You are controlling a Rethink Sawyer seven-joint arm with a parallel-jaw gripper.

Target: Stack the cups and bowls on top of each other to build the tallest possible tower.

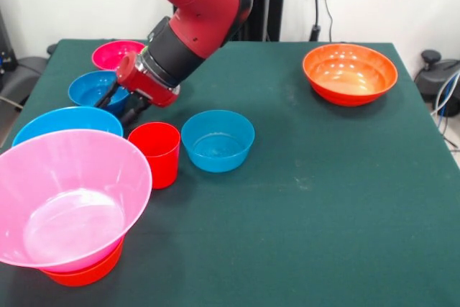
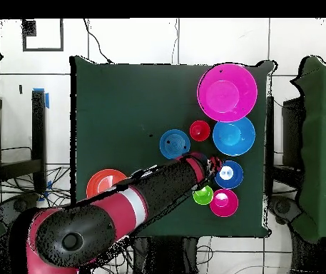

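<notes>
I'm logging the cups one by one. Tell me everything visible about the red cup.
The red cup is a small, glossy, straight-sided plastic tumbler, bright red, upright, open end up and seemingly empty. It stands on the green tablecloth, beside the blue bowl and close to the large light blue bowl. The gripper hangs just behind, apparently not touching it.

The cup [image 1: 154, 152] stands between two bowls [image 1: 218, 139] [image 1: 67, 121]; a big bowl [image 1: 68, 195] sits on another [image 1: 83, 272].
</notes>
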